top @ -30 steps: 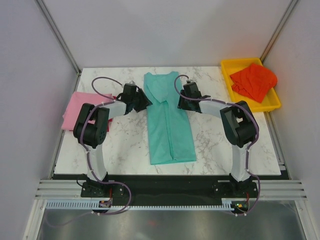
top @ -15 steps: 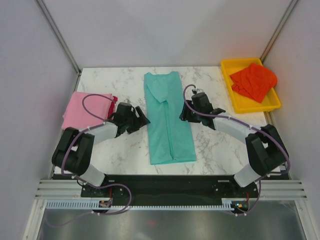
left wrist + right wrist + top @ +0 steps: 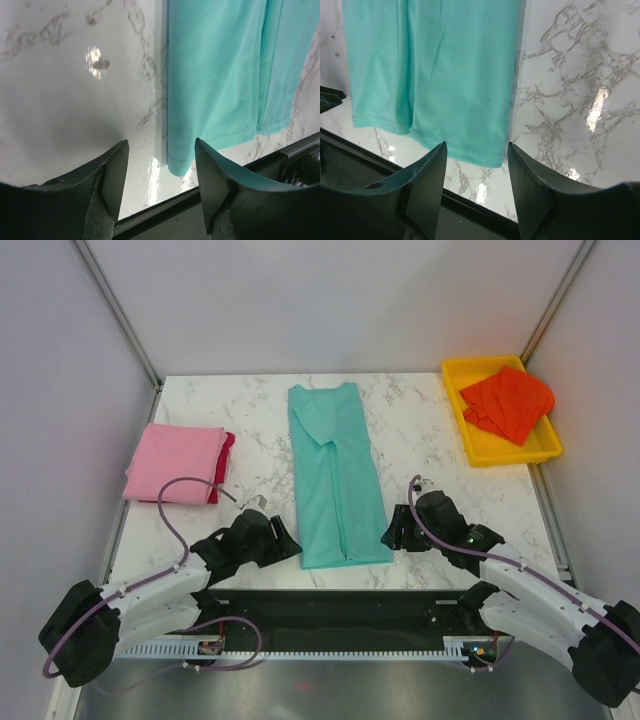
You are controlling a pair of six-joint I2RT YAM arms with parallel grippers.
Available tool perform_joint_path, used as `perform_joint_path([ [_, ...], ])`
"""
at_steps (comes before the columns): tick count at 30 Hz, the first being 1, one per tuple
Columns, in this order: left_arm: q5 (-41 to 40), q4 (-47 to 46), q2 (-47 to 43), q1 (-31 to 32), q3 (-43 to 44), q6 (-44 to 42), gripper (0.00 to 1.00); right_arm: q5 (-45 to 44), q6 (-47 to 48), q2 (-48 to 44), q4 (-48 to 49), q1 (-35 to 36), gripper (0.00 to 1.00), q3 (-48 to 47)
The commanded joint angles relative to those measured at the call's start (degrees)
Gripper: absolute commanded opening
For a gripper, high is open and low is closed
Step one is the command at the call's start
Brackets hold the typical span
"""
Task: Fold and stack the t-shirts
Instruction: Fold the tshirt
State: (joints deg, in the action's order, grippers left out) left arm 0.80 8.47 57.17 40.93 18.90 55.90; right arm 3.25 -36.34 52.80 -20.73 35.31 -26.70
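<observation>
Top external view: teal t-shirt [image 3: 335, 475], folded lengthwise into a narrow strip, lies mid-tabletop [image 3: 430, 440], collar at far end. Vs earlier frame, both arms have pulled back from its far half to the near hem corners. L claw [image 3: 288, 545] & R claw [image 3: 392, 537] are spread, empty.

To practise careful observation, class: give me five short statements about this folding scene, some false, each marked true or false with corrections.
1. The teal t-shirt lies as a long narrow strip. True.
2. The pink t-shirt lies on a crimson t-shirt. True.
3. The orange-red t-shirt rests on the pink t-shirt. False: it lies in the yellow tray.
4. The left fingers are clamped on the teal t-shirt. False: they stand open, holding nothing.
5. The right fingers are open near the teal t-shirt's hem. True.
</observation>
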Motion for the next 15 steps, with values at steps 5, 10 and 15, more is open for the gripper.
perform_joint_path([
  [5,-3.7,-0.99,-8.56,3.72,-7.9,7.47,0.62,-0.7,-4.09,-2.71,-3.27,3.18,0.59,1.3],
  [10,-1.33,-5.64,-5.41,4.77,-9.93,8.7,0.56,-1.66,-4.09,0.81,-3.09,5.64,0.59,0.42],
  [15,-1.59,-10.05,-1.8,6.97,-10.28,10.46,0.51,-5.18,-5.41,4.76,-2.3,7.93,0.56,0.16],
])
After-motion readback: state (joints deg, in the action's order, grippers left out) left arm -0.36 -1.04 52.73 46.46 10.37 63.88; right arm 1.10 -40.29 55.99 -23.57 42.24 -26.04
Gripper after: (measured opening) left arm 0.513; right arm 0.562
